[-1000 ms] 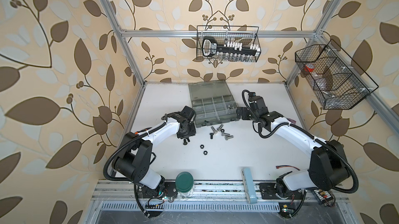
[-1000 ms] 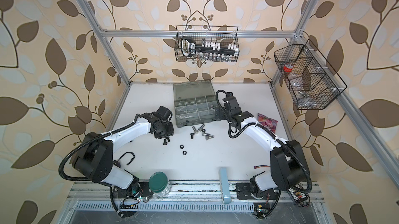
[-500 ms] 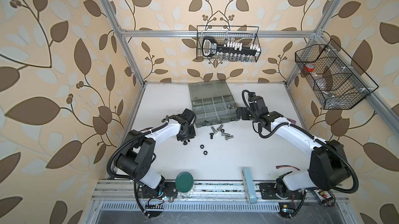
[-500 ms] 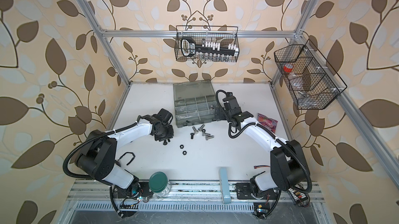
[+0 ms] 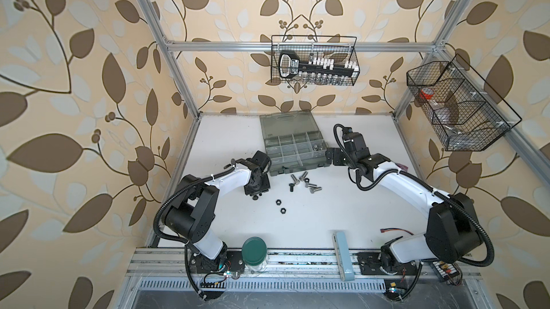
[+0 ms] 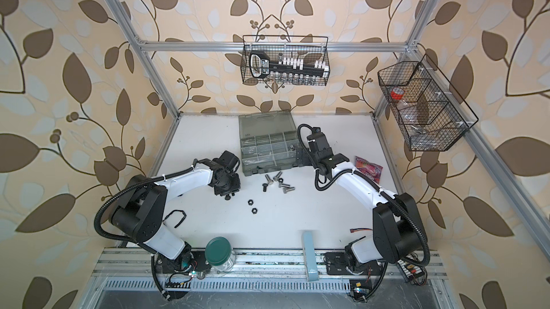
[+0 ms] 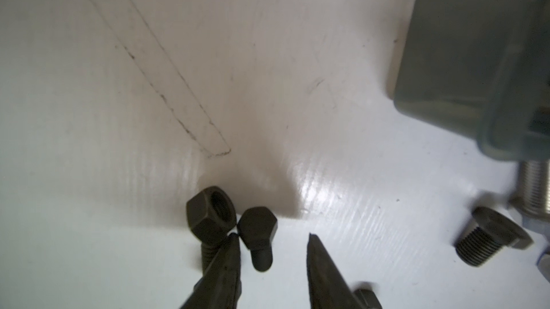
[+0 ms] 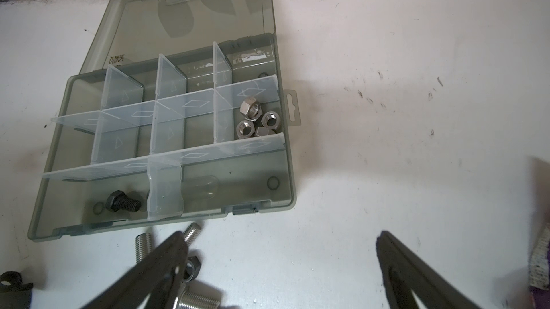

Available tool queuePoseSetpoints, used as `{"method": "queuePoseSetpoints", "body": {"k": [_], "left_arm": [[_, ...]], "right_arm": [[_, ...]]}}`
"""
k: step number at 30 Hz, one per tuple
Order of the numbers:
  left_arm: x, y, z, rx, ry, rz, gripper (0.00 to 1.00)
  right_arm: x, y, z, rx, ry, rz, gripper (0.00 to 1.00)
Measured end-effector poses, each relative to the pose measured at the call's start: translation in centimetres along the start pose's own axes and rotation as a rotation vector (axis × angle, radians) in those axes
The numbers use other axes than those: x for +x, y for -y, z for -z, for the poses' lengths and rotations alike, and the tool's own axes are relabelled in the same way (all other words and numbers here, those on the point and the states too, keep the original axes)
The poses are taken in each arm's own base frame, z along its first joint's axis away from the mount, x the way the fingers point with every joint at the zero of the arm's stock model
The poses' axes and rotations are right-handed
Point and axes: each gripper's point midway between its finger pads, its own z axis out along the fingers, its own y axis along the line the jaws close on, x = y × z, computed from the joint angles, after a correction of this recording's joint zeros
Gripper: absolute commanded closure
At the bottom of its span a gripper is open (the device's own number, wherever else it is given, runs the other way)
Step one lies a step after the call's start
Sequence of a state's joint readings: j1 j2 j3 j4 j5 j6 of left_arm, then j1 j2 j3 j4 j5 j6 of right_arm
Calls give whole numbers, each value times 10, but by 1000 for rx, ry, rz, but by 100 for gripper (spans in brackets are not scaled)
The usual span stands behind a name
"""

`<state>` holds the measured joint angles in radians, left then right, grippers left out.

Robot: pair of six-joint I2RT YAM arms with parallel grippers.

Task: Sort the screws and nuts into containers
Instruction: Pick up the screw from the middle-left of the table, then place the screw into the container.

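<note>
Only the left wrist view shows the left gripper [image 7: 272,236] partly open, a short black screw [image 7: 257,237] between its tips, hard by one finger and clear of the other, and a black nut [image 7: 212,215] just outside that finger. Only the right wrist view shows what is in the organizer case [image 8: 190,22] — silver nuts [image 8: 256,120] in an edge compartment, a second black screw [image 8: 123,202] in the latch-side row; the lid lettering is mirrored, unreadable. The right gripper [image 8: 282,251] gapes wide, empty; in a top view the silver screws [image 5: 306,184] lie loose at 3 o'clock of the left gripper, the case at 1 o'clock.
</note>
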<state>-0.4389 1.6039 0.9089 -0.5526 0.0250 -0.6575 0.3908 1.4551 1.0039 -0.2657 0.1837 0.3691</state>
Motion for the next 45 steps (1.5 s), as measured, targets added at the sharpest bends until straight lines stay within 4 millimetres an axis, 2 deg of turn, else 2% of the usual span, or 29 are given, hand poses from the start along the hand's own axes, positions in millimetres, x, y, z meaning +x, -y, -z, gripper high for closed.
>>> {"method": "queuePoseSetpoints", "body": {"k": [8,15,23,27,31,39,42,45], "left_arm": [[3,-3,-9,-18,-20,0,74],[3,-3,-9,-21,-22,-4,92],[2,-2,-8,-19,-18,-4,100],[0,-1,-3,-18,-16,-19,100],[-18,17,19,31,42,-38,100],[-71,66,66,150,186,-89,100],[-86,80,70,164,206,-114,100],[-94,88,63,163,200,-129,100]], "right_arm": [[0,0,0,0,0,0,0],[0,1,0,4,2,0,0],[0,1,0,4,2,0,1],[0,1,0,5,2,0,0],[0,1,0,7,3,0,0],[0,1,0,7,3,0,0],[0,1,0,7,3,3,0],[0,1,0,7,3,3,0]]}}
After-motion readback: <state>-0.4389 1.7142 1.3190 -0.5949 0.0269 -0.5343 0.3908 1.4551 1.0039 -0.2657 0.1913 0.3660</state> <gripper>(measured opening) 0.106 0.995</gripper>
